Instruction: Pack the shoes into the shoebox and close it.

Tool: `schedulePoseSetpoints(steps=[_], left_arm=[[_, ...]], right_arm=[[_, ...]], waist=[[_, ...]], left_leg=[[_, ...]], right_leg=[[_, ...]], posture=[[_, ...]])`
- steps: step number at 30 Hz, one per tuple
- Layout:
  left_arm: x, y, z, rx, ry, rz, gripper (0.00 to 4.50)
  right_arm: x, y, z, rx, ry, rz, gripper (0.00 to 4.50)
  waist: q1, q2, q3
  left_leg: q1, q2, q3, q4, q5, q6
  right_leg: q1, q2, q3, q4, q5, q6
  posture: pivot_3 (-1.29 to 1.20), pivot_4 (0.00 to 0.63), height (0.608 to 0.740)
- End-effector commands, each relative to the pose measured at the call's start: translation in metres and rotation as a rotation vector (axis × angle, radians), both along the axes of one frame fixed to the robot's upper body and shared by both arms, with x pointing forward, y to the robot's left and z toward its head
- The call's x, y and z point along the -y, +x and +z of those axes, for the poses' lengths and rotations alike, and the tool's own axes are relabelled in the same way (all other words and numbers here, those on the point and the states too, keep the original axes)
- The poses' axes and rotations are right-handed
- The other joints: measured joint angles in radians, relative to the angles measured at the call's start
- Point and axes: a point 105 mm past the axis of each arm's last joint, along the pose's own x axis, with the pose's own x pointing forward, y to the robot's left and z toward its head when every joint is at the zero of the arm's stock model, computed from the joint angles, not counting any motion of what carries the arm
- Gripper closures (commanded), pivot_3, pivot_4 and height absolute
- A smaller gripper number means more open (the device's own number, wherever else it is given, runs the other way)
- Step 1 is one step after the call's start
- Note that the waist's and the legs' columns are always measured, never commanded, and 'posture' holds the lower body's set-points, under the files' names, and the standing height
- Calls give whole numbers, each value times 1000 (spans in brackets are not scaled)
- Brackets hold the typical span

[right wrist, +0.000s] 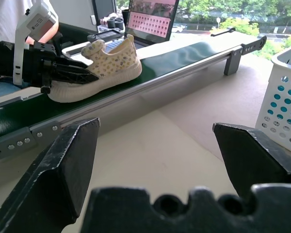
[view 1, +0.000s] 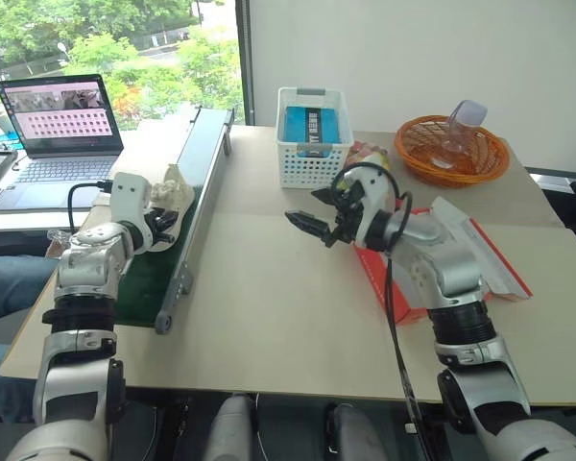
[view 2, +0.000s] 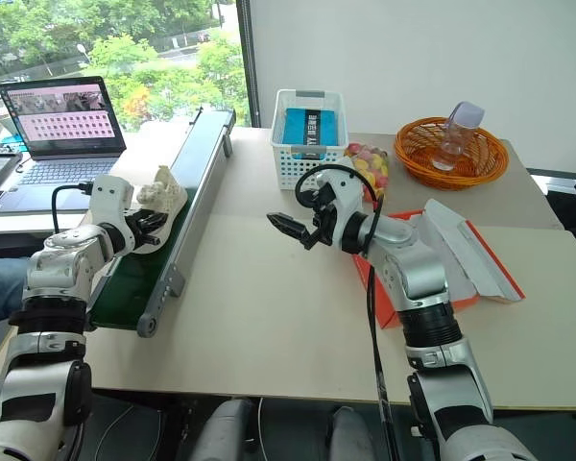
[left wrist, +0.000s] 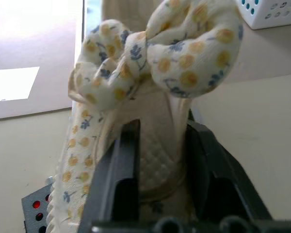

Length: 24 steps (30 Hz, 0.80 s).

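Shoe (right wrist: pixel 104 65): cream fabric with a small floral print, bow at the instep, white sole. It lies on the green conveyor belt (view 1: pixel 200 168) along the table's left edge, its toe clamped by the left gripper (right wrist: pixel 72 73). Right gripper (view 1: pixel 312 223) hangs spread and empty over mid-table. Red shoebox (view 1: pixel 490 259) lies open near the right edge, behind the right arm. White basket (view 1: pixel 312 144) stands at the far edge.

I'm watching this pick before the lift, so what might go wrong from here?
1. The left end effector grips the shoe only at its toe end, so the long heel end may sag or twist out on lifting.
2. The shoe lies on the green belt beside its metal side rail; a low carry could catch the sole on it.
3. The red box lies partly under the right arm, whose open end effector hovers along the likely path.
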Motion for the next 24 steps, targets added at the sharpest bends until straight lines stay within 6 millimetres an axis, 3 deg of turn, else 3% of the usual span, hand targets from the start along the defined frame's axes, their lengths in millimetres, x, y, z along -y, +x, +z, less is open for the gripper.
schedulePoseSetpoints(steps=[1, 6, 10, 13, 17, 21, 24], left_arm=[[7, -1, -1, 8, -19, -7, 4401], [11, 1, 4, 48, 4, 16, 4401], [23, 7, 42, 195, -25, 10, 4401], [62, 4, 82, 279, -221, -123, 4401], [120, -10, 116, 357, -162, -347, 4401], [164, -25, 130, 394, -142, -501, 4401], [185, -33, 135, 400, -160, -568, 4401]], right_arm=[[-1, -1, 17, 65, 4, 7, 0], [-1, -1, 18, 69, 3, 7, 0], [1, -1, 24, 72, 30, 0, 0], [5, 1, 39, 48, 139, -10, 0], [16, 6, 65, 5, 324, -45, 0], [33, 8, 84, -38, 475, -90, 0], [45, 7, 92, -70, 565, -114, 0]], waist=[[0, 0, 0], [1, 0, 0], [3, 0, 0], [5, -1, 1], [-4, -3, 2], [-12, -3, 2], [-21, -3, 2]], left_leg=[[0, 0, 0, 0, 0, 0], [0, 0, 0, 0, 0, 0], [0, 0, 0, 0, 0, 0], [-1, 0, 0, 1, 0, 0], [-10, 0, -1, 4, 2, -1], [-9, -1, -1, 4, 5, 2], [-6, 0, -1, 2, 7, 5]], right_leg=[[0, 0, 0, 0, 0, 0], [1, 0, 0, -1, 0, 0], [1, 0, 0, 0, 0, 0], [1, 0, 0, -1, 0, 0], [-7, 1, -1, 0, 7, 6], [-6, 1, 0, 0, 8, 4], [-4, 2, 0, 0, 6, 4]], posture=[[0, 150, 735], [0, 150, 735], [0, 150, 735], [0, 150, 735], [0, 150, 735], [0, 150, 735], [0, 150, 735]])
